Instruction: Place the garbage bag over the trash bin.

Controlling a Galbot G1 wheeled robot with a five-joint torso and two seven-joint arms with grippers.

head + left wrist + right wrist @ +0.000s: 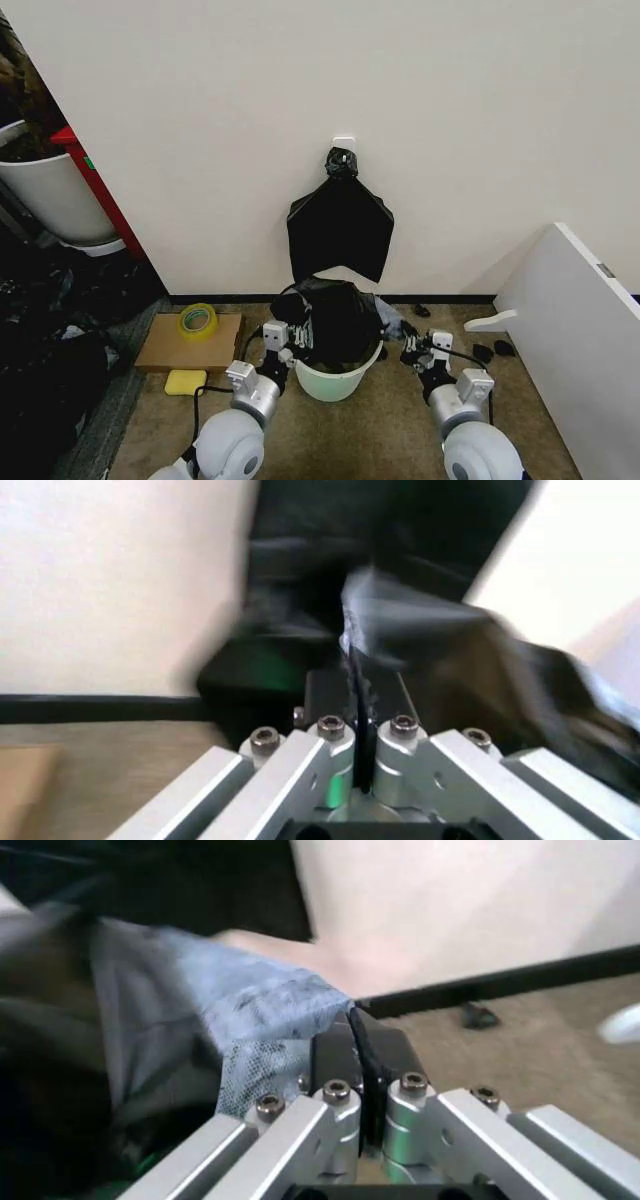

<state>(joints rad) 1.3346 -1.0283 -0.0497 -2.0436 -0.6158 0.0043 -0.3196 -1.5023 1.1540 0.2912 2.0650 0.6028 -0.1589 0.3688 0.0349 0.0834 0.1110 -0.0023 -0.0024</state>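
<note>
Garbage bag (338,318) stretched between my fingers, mouth draped over trash bin (338,378). Left fingers (352,676) clamped on one edge, right fingers (358,1036) clamped on opposite edge. Step: spreading mouth over rim. Next, I judge: pull both edges down past rim evenly, no tearing.

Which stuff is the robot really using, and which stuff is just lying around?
Using:
- thin crinkled black plastic garbage bag
- small round pale green plastic trash bin
- left gripper and right gripper, both pinching the bag

Lying around:
- yellow tape roll on flat brown cardboard
- yellow sponge
- flat black bag bundle on the wall
</note>
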